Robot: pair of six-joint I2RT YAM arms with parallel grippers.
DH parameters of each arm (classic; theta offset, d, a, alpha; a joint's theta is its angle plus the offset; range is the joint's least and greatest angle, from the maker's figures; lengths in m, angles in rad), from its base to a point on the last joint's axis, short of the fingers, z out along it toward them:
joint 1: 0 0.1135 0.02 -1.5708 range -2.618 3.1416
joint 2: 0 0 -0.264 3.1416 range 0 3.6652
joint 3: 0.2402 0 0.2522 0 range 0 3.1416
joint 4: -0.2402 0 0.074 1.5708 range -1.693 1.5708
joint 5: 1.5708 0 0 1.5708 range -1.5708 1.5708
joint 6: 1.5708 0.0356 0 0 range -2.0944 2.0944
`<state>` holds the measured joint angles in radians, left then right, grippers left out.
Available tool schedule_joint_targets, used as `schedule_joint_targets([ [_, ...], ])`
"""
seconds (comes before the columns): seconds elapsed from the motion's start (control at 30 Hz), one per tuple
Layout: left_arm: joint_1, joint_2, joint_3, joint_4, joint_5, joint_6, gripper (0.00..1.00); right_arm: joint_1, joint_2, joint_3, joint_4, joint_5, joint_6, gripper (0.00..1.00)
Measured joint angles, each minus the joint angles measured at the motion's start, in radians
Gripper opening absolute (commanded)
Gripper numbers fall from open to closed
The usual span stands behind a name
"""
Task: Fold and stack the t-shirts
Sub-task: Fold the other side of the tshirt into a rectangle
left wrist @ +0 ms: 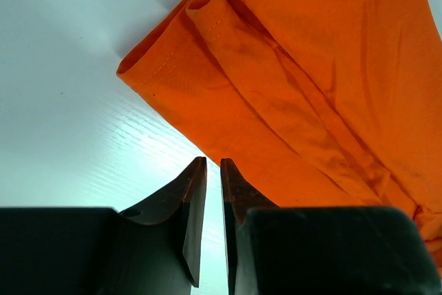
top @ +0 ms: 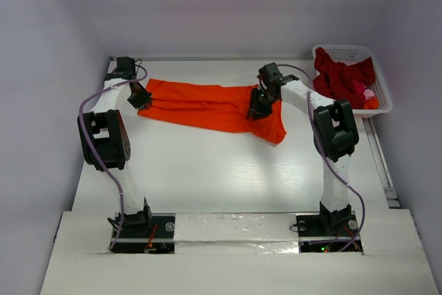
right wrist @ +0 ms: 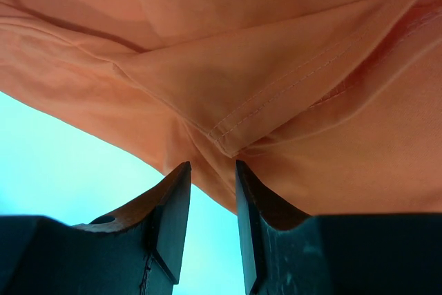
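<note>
- Lying rumpled across the far part of the white tabletop (top: 228,170), the bright orange cloth t-shirt (top: 207,105) stretches between both arms.
- Only the top view shows the white plastic lattice basket (top: 345,49) of dark red and pink shirts (top: 338,74), far right.
- Left wrist view: the left end effector (left wrist: 213,162) is all but closed, empty, beside a sleeve hem.
- Right wrist view: the right end effector (right wrist: 210,164) stands parted, tips at a stitched fold.

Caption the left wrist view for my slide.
Left gripper, nearly shut, empty, at the edge of the orange t-shirt on the table.
</note>
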<state>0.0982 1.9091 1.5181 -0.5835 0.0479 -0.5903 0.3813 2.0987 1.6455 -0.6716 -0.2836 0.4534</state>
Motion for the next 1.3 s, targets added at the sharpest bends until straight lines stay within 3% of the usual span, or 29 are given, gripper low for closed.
schedule_joint_targets([
  [0.27, 0.0, 0.0, 0.0, 0.0, 0.0, 0.003, 0.12, 0.0, 0.0, 0.001, 0.0, 0.0, 0.0, 0.35],
  [0.43, 0.0, 0.0, 0.0, 0.0, 0.0, 0.005, 0.12, 0.0, 0.006, 0.015, -0.001, 0.0, -0.001, 0.29],
  [0.9, 0.0, 0.0, 0.0, -0.005, -0.003, 0.006, 0.12, 0.0, 0.054, 0.056, -0.002, 0.005, -0.001, 0.36],
  [1.3, 0.0, 0.0, 0.0, -0.005, -0.003, 0.006, 0.12, 0.0, 0.054, 0.055, -0.002, 0.042, -0.001, 0.36],
])
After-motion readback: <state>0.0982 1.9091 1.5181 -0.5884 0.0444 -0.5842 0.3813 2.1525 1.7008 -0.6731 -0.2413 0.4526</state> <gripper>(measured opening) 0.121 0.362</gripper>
